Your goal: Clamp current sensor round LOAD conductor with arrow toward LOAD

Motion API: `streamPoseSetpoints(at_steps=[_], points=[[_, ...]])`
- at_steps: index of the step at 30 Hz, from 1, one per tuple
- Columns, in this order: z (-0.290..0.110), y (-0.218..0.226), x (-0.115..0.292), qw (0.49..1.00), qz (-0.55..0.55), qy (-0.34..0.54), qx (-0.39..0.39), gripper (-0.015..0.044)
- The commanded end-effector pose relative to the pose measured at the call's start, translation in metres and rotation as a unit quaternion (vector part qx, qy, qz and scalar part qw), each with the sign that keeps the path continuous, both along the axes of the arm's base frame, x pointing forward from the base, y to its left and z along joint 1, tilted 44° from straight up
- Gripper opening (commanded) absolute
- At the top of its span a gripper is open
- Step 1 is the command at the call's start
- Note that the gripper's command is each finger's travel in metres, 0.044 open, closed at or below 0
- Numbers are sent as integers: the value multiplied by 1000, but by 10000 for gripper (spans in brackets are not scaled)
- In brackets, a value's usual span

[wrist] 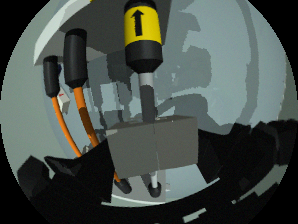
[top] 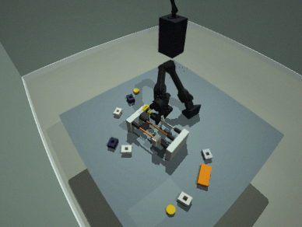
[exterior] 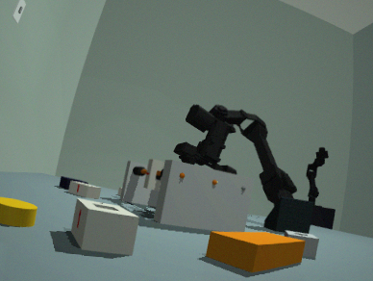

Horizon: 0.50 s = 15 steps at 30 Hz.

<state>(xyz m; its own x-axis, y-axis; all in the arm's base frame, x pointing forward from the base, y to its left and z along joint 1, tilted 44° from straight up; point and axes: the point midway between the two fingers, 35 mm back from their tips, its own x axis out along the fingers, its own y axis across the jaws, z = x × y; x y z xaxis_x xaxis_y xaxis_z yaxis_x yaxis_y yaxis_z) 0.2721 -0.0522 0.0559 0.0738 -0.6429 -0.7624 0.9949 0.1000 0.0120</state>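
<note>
The current sensor (wrist: 132, 152), a grey box, sits around the pale grey conductor (wrist: 146, 80) (top: 170, 125). Its two halves meet at a thin seam in the wrist view. A yellow sleeve (wrist: 142, 27) with a black arrow pointing away from the sensor is on this conductor; no lettering is readable. My gripper (wrist: 148, 132) (top: 160, 120) is shut on the sensor, with one finger against each side face. The sensor's own arrow and its latch cannot be made out. In the exterior view the fingertips and sensor are hidden by the fixture's end plate (exterior: 202, 202).
Two orange cables (wrist: 83, 107) (top: 145, 133) run beside the grey conductor between the fixture's white end walls (top: 177, 144). A grey piece (top: 156, 139) is on the outer cable. An orange block (top: 204, 175) (exterior: 255, 250), yellow discs (top: 170, 210) and several white and dark square blocks stand around.
</note>
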Motion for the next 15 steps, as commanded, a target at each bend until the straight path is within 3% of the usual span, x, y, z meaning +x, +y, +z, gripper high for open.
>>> streamPoseSetpoints(at_steps=[1,6,15], points=[[3,1,0,1000,9,-12,-1,440],[22,9,-3,994,67,-84,-12,440],[15,2,0,994,67,-85,-11,440]])
